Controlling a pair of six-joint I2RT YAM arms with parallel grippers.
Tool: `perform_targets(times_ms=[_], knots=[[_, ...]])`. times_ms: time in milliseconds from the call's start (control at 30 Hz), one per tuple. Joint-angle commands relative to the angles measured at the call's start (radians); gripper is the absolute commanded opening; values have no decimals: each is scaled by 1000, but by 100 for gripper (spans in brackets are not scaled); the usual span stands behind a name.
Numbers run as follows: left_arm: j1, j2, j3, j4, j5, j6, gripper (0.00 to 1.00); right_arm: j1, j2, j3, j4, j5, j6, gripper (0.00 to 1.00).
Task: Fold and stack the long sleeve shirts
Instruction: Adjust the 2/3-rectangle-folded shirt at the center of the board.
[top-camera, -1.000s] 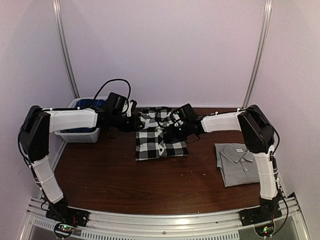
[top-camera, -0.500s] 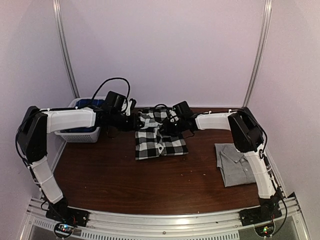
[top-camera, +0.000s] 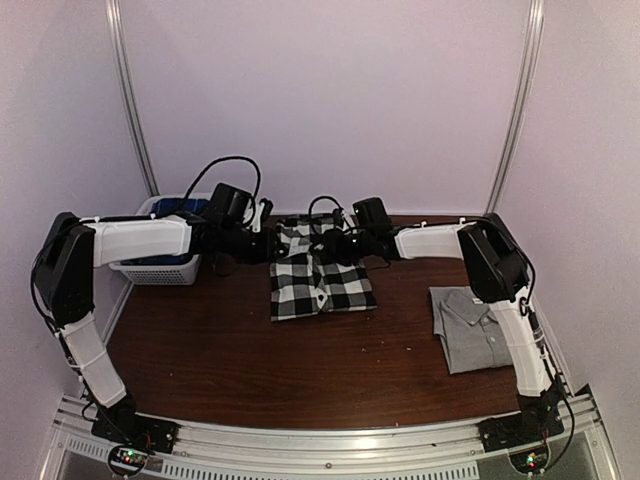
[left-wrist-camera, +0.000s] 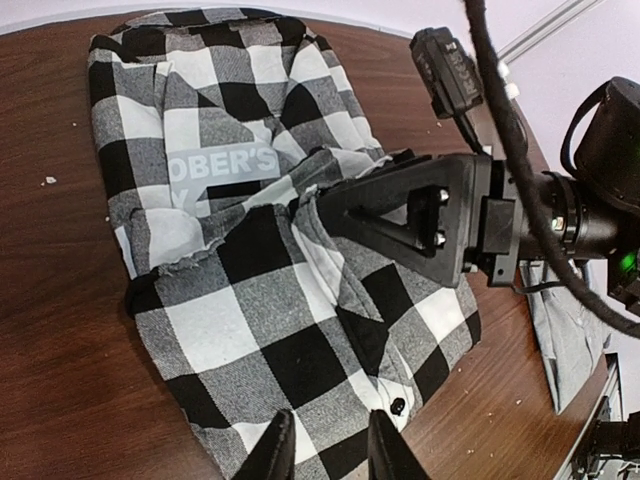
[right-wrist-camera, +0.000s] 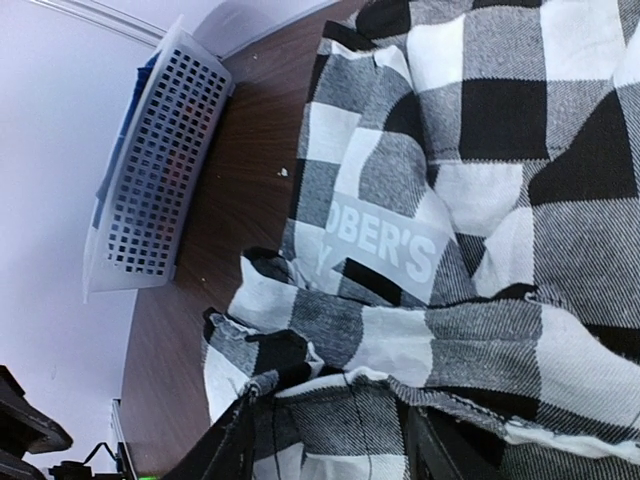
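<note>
The black-and-white checked shirt (top-camera: 322, 280) lies partly folded at the table's back middle, its white lettering (left-wrist-camera: 222, 165) facing up. My left gripper (left-wrist-camera: 328, 455) is mostly shut and hovers over the shirt's lower checks. My right gripper (right-wrist-camera: 328, 450) sits low on the shirt near the lettering (right-wrist-camera: 385, 240). Its fingers (right-wrist-camera: 232, 440) stand wide apart with a raised fold of checked cloth between them. It also shows in the left wrist view (left-wrist-camera: 400, 215). The grey collared shirt (top-camera: 478, 325) lies folded at the right, with no gripper near it.
A white slotted basket (top-camera: 160, 265) holding something blue stands at the back left; it also shows in the right wrist view (right-wrist-camera: 150, 170). Black cables loop above both wrists. Bare brown tabletop (top-camera: 300, 370) fills the front.
My right gripper has moved left and toward the back, from the shirt's right side to its upper middle. The left arm has hardly moved.
</note>
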Motion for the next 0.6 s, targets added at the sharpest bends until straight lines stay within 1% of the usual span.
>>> perform_targets(times_ms=[0,300,467,567], knots=[[-2,-32,-21,23,21,-2,26,-13,34,16,115,-68,62,54],[-21,1,-20,53,62,-8,26,-54,107,121,89,-106,54,55],[-36,82,31,77,83,-11,26,-90,122,182,57,-152,17,59],[-38,146,89,91,101,-14,26,-110,121,208,55,-193,7,63]])
